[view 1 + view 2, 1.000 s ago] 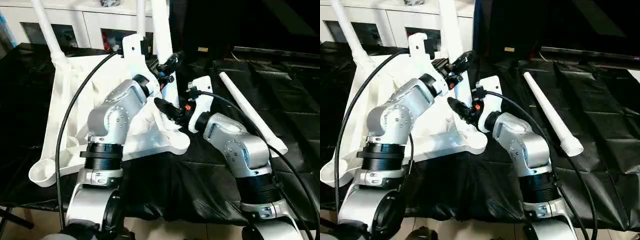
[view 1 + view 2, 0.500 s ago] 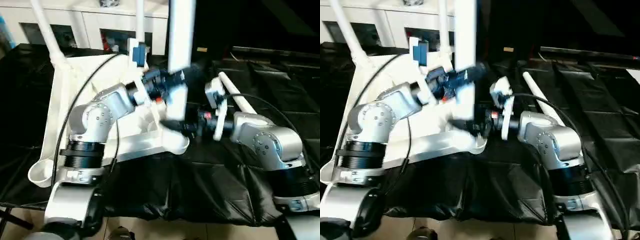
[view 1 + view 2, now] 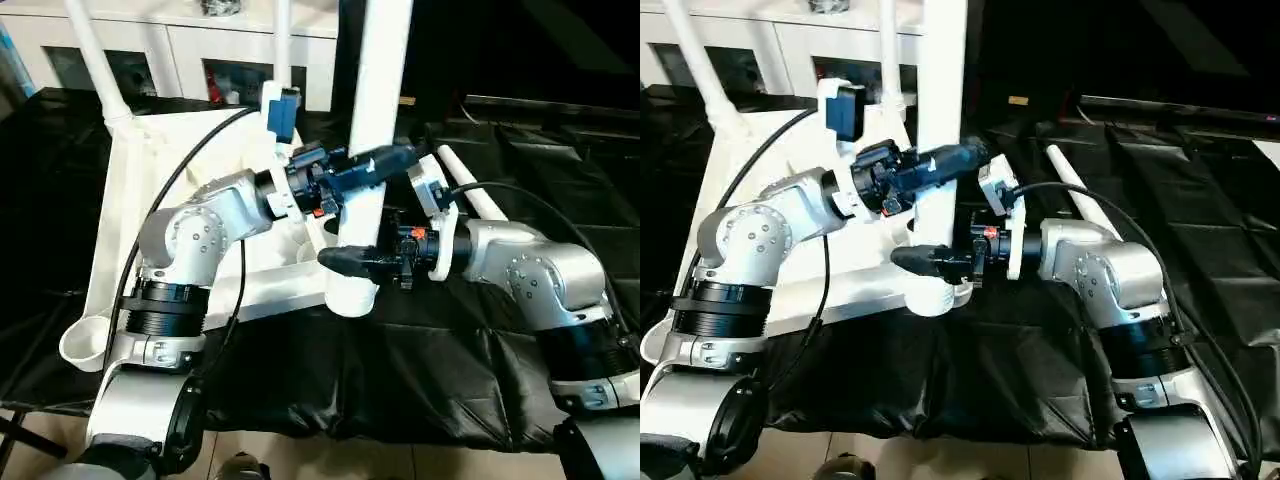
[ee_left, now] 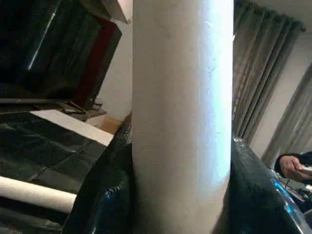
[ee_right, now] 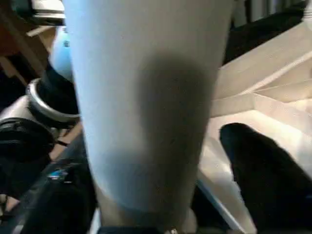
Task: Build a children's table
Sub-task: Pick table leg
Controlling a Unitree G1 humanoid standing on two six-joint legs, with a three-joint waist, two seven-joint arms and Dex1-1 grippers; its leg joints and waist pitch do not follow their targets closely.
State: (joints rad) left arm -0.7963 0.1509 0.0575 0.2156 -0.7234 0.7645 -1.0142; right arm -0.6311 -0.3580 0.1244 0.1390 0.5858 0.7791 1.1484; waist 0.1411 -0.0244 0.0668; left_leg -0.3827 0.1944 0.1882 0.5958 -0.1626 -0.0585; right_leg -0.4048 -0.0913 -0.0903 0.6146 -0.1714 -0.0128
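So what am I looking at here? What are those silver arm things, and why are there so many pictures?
It's a robot building a children's table. Two pictures come from cameras in its head, looking down over its silver arms. The other two come from little cameras on its wrists, very close up.

On the black cloth lies the white tabletop, upside down, with two legs already standing up at its far side. Another leg lies loose on the cloth.

The left gripper has its black fingers around a third upright leg, which is held in the air at the tabletop's near corner. The right gripper has its fingers on either side of that leg, lower down, near the bottom.

In the left wrist picture, a person's hand shows at the edge.
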